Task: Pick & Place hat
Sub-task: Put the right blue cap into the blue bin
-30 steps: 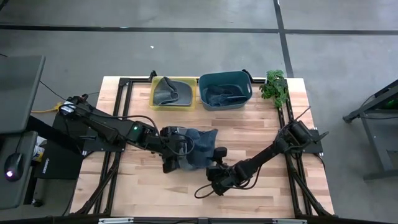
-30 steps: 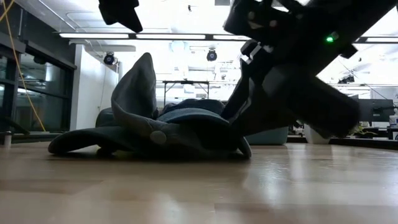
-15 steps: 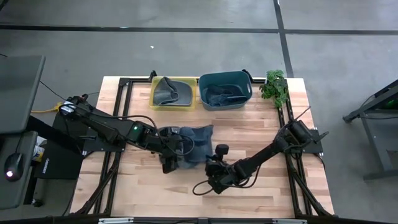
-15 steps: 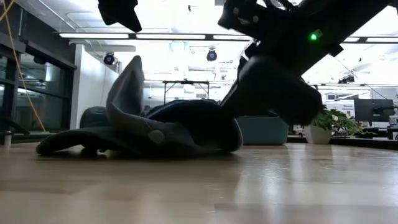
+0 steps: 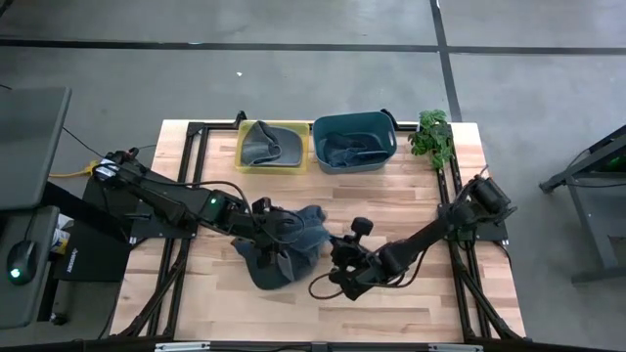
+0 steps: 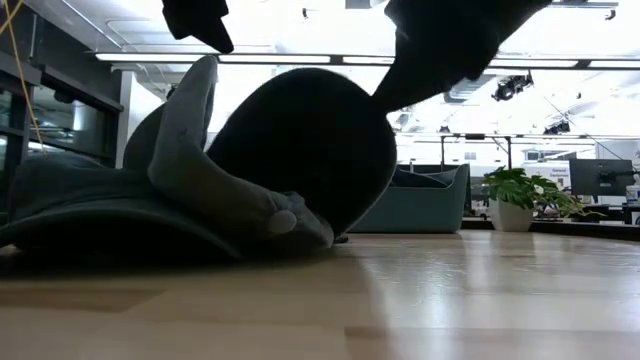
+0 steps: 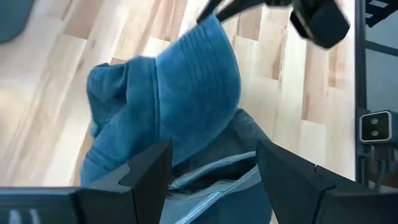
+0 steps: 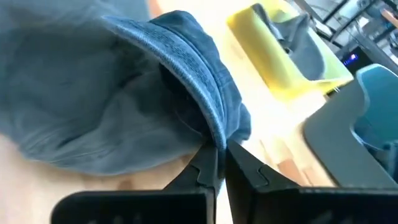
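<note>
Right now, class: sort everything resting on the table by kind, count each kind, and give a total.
Hats: 4, blue hat and grey hat on the table, grey hat in the yellow bin, blue hat in the teal bin
Bins: 2, yellow bin, teal bin
Plants: 1, potted plant
Total: 7

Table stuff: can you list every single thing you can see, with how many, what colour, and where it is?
blue hat: one, blue denim, middle of the table, one edge lifted.
grey hat: one, grey, middle of the table, with the blue hat.
yellow bin: one, yellow, far edge of the table, grey hat inside.
teal bin: one, teal, beside the yellow bin, dark blue cloth inside.
plant: one, green, far right corner.
table: one, light wood.
left gripper: one, dark, fingers spread over the blue hat.
right gripper: one, dark, pinched shut on the blue hat's edge.
</note>
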### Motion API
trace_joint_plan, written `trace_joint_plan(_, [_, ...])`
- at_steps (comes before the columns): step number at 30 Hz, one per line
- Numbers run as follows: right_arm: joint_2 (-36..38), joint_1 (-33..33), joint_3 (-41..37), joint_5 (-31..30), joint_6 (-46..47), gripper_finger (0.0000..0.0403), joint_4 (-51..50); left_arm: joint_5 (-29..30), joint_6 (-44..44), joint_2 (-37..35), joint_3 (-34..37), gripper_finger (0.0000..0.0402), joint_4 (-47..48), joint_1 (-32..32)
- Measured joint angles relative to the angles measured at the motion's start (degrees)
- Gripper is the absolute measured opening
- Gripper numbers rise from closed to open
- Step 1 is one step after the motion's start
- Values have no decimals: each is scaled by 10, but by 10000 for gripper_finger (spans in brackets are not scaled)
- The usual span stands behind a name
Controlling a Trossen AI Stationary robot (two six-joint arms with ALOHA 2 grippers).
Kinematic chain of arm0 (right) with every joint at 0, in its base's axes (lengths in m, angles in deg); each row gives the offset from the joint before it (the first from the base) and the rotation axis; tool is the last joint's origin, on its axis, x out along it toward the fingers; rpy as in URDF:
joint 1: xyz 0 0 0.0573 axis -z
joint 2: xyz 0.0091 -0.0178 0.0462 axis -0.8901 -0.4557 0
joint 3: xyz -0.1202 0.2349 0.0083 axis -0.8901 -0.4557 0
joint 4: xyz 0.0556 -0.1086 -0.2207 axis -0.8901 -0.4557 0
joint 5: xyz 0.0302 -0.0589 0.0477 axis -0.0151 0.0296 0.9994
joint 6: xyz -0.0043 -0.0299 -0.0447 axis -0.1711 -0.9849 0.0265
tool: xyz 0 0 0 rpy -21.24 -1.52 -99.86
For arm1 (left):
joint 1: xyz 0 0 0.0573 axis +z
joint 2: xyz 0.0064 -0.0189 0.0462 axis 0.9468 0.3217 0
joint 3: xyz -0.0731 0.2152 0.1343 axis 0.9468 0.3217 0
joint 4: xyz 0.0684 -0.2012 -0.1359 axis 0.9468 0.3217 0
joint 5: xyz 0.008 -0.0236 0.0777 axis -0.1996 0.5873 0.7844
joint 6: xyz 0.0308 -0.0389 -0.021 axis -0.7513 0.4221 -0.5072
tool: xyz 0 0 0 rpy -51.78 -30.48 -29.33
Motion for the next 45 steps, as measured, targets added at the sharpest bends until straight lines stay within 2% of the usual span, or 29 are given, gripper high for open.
trace_joint_plan(8, [64,20,0,0,73,5,-102,19,-30,-2,0,229,1,0])
trace_joint_plan(15, [149,32,0,23,212,5,-226,103,-48,-28,0,229,24,0])
trace_joint_plan(19, [204,32,0,51,264,5,-259,159,-49,-44,0,229,36,0])
trace_joint_plan(23, [260,31,0,67,303,5,-278,172,-58,-48,0,229,31,17])
trace_joint_plan(28, [327,32,0,78,329,5,-314,140,-77,-48,0,229,11,52])
trace_joint_plan(37, [449,32,-3,83,339,5,-363,52,-139,-32,0,229,-131,147])
trace_joint_plan(45, [546,32,-3,89,302,5,-382,-103,-130,27,1,229,-294,240])
